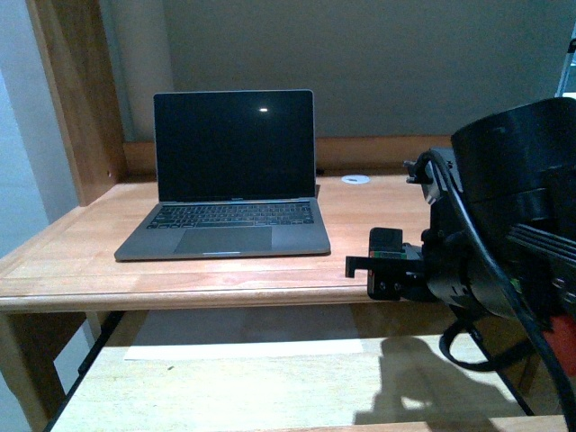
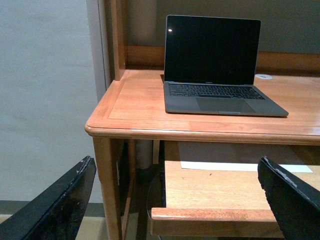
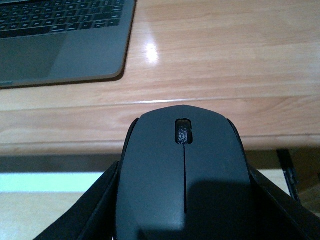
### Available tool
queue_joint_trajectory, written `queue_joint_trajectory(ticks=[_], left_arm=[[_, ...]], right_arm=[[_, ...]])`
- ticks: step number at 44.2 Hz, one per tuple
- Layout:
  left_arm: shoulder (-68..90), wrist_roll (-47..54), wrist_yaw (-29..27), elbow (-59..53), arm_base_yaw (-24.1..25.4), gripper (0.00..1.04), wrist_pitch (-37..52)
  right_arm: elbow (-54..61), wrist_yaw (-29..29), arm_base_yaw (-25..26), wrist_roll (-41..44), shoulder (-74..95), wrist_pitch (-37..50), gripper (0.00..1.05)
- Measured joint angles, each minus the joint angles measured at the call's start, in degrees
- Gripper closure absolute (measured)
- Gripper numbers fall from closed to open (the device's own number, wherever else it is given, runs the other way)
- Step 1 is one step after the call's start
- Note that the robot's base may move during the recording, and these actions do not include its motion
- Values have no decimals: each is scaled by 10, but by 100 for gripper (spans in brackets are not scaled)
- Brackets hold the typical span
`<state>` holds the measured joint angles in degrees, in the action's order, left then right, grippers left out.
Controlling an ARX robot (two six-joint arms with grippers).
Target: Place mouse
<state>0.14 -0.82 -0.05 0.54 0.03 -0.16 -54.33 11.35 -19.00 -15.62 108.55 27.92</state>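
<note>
Front view hides the mouse from you: the bulky black right arm (image 1: 513,216) fills that side and runs off the frame. Only the back of the right gripper (image 1: 387,265) shows, level with the desk's front lip. The left arm is out of sight. Its wrist camera catches two scuffed black fingers (image 2: 55,205) at the frame's corners, so the left gripper (image 2: 175,167) stands wide with nothing between. The desk (image 1: 378,225) is pale varnished wood with a rounded edge and a glare spot. The laptop (image 1: 229,180) is grey metal, lid up, screen dark, with a small white disc (image 1: 355,179) behind it. In the right wrist view the mouse (image 3: 185,170) is matte black and low-domed, with a centre seam and a scroll wheel, and the frame cuts off its rear. Black fingers (image 3: 95,210) hug both its flanks, holding it over the desk's front edge, nose toward the desk and near the laptop's corner. You can't tell whether its underside touches wood.
</note>
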Motion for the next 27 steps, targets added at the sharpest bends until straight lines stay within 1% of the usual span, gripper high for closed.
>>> queue_joint_trajectory(ticks=[2,5,15,18,22,27], left_arm=[[0,0,0,0,0,7,0],[0,0,0,0,0,7,0],[0,0,0,0,0,7,0],[0,0,0,0,0,7,0],[0,0,0,0,0,7,0],[0,0,0,0,0,7,0]], right_arm=[[-30,11,5,1,25,-1,42],[-55,14,10,2,44,0,42],[-56,17,8,2,42,0,42],[-56,11,7,8,43,13,42],[-72,3,12,14,47,1,42],[-121,-3,28,18,76,-24,42]])
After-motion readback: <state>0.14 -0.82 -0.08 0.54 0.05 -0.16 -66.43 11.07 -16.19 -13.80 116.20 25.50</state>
